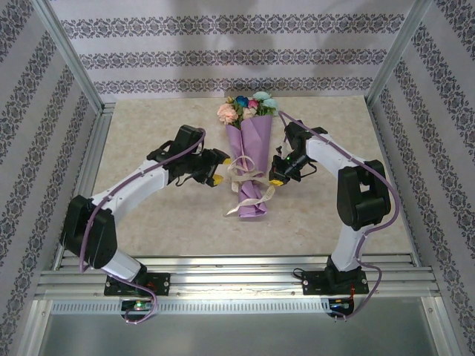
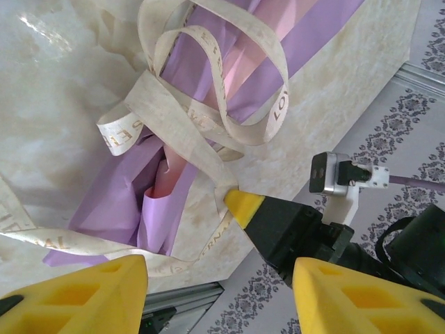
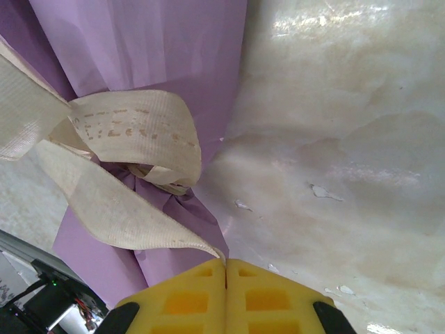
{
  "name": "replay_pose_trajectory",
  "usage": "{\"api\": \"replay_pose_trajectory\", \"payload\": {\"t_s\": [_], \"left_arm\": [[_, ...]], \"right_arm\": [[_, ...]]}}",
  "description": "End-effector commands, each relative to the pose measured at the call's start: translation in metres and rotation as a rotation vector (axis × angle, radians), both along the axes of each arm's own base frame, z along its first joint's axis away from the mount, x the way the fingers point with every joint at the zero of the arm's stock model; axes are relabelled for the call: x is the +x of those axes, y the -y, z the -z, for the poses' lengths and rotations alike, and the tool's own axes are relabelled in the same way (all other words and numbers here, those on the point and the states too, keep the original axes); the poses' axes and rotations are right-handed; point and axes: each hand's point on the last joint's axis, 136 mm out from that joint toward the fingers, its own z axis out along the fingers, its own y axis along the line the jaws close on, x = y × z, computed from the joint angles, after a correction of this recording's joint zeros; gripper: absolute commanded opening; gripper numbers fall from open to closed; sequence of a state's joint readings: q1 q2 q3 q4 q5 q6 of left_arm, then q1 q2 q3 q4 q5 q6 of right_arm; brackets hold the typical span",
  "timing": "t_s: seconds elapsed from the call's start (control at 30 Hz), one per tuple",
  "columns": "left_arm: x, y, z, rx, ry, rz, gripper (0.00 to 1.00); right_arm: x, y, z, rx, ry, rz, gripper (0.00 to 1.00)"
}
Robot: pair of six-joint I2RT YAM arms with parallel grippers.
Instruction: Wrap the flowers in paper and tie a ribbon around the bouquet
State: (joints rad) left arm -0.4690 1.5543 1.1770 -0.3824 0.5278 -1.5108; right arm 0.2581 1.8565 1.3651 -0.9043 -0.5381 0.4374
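The bouquet lies along the middle of the table, with the flowers (image 1: 246,108) poking out of the far, wide end of the lilac paper (image 1: 249,144) cone. The cream ribbon (image 1: 243,176) is looped loosely round the cone's narrow part. My left gripper (image 1: 220,168) sits just left of the ribbon. In the left wrist view my left gripper (image 2: 219,292) is open with nothing between its yellow fingers, and the ribbon (image 2: 208,122) loops over the paper (image 2: 122,198) ahead. My right gripper (image 1: 277,179) is right of the cone. The right gripper (image 3: 226,264) is shut on the ribbon (image 3: 125,209) end.
The beige marbled table (image 1: 148,215) has open room on both sides of the bouquet. Aluminium rails (image 1: 237,278) run along the near edge, and patterned walls (image 1: 44,133) close in the sides and back. The right arm's yellow-tipped gripper is across the bouquet from the left gripper.
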Motion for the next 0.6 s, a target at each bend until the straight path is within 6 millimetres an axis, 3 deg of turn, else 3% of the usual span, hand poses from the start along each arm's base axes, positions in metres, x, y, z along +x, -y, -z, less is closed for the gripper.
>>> {"api": "replay_pose_trajectory", "payload": {"t_s": [0.0,0.13,0.33,0.57], "left_arm": [[0.003,0.03,0.013,-0.032,-0.084,0.055,0.51],[-0.005,0.054,0.039,-0.03,-0.186,0.12,0.43],[0.026,0.063,0.046,-0.029,-0.147,0.029,0.24],[0.017,0.053,0.07,0.063,-0.206,0.054,0.26]], "right_arm": [[-0.006,0.003,0.01,-0.027,-0.012,-0.02,0.0],[-0.004,0.003,0.011,-0.025,-0.008,-0.013,0.0],[-0.005,0.005,0.011,-0.029,-0.01,-0.01,0.0],[-0.006,0.007,0.014,-0.028,-0.014,-0.004,0.0]]}}
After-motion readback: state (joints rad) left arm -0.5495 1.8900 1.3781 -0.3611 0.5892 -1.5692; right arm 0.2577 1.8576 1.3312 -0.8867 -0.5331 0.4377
